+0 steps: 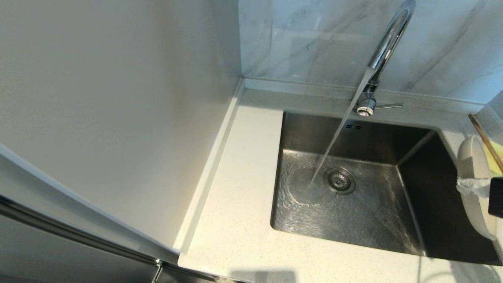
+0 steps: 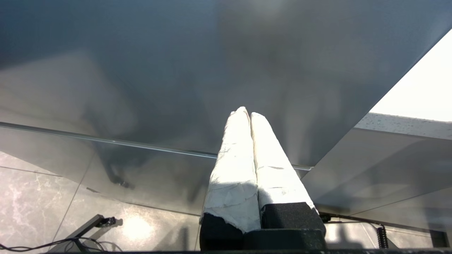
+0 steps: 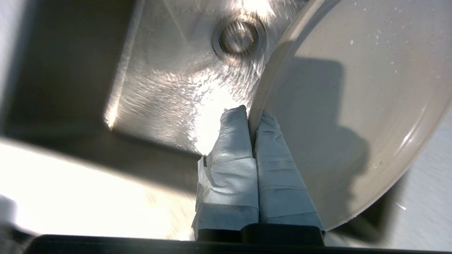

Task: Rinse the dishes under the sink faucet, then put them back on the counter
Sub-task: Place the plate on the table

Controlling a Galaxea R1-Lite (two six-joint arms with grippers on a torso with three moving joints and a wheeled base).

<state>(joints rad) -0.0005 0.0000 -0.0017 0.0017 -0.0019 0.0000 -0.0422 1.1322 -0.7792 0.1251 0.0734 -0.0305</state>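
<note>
Water is seen running in a steady stream from the tall shiny chrome gooseneck faucet into the square brushed stainless steel sink, landing just beside the round metal drain strainer; the basin floor is wet and rippled. The thin side lever at the faucet base is turned toward the robot's right. The cream-white round plate is held on edge, nearly upright, at the right rim of the sink, above the basin's right side and well apart from the stream. The right claw is closed on the plate's rim, one taped finger on each face; water droplets are noted on the plate's inner face. Behind the plate, part of a small pale yellow round bowl and thin brown wooden chopsticks are seen on the off-white speckled stone table at the far right. The left claw is parked away from the sink, beside a grey cabinet panel above a tiled floor, its white-wrapped fingers pressed together with nothing between them
</note>
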